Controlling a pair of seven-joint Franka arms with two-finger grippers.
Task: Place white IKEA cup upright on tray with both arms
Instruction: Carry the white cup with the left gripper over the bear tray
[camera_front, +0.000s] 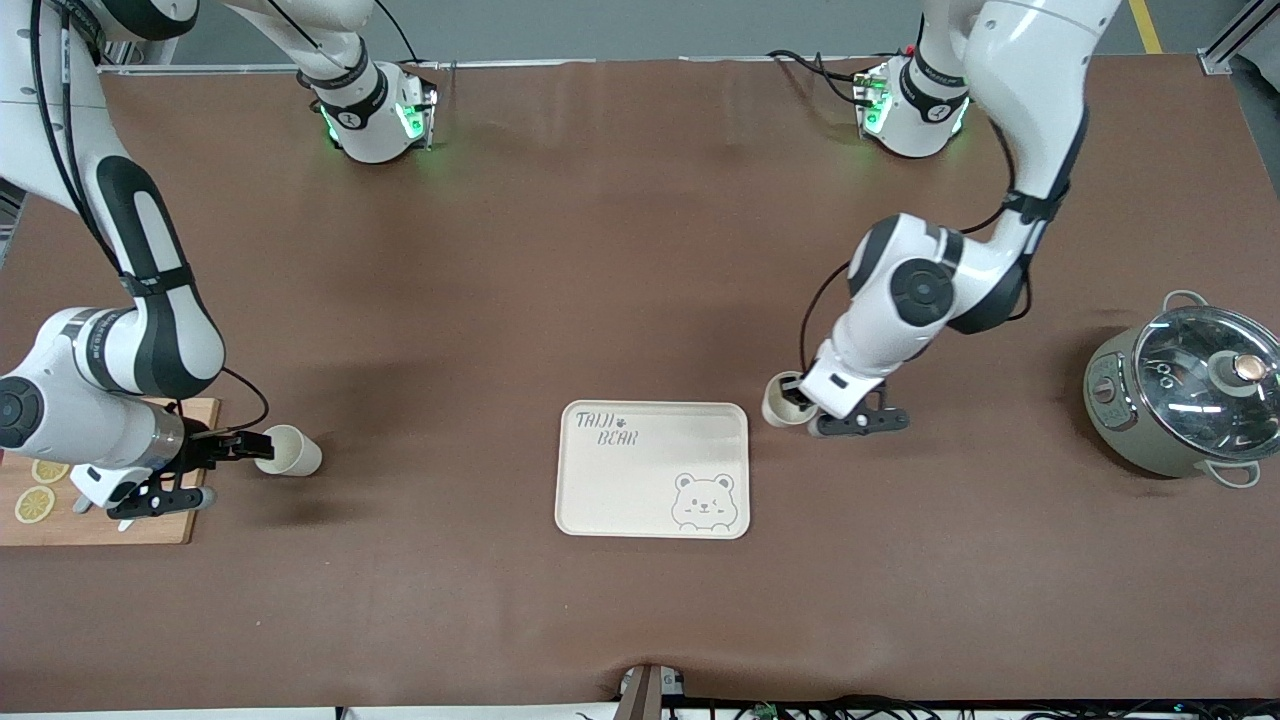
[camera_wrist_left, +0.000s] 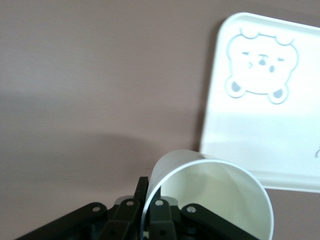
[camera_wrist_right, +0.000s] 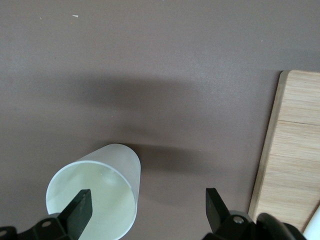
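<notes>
The cream tray (camera_front: 650, 470) with the bear drawing lies mid-table and also shows in the left wrist view (camera_wrist_left: 265, 100). One white cup (camera_front: 780, 400) is mouth up just off the tray's edge toward the left arm's end. My left gripper (camera_front: 797, 397) is shut on its rim, one finger (camera_wrist_left: 142, 186) outside the wall and one inside the cup (camera_wrist_left: 215, 195). A second white cup (camera_front: 292, 452) stands mouth up beside the cutting board. My right gripper (camera_front: 243, 446) is open at its mouth, with one finger (camera_wrist_right: 80, 206) over the opening of that cup (camera_wrist_right: 100, 190).
A wooden cutting board (camera_front: 100, 510) with lemon slices (camera_front: 35, 500) lies under the right wrist, and its edge shows in the right wrist view (camera_wrist_right: 295, 150). A grey pot with a glass lid (camera_front: 1185, 395) stands at the left arm's end. The table is brown.
</notes>
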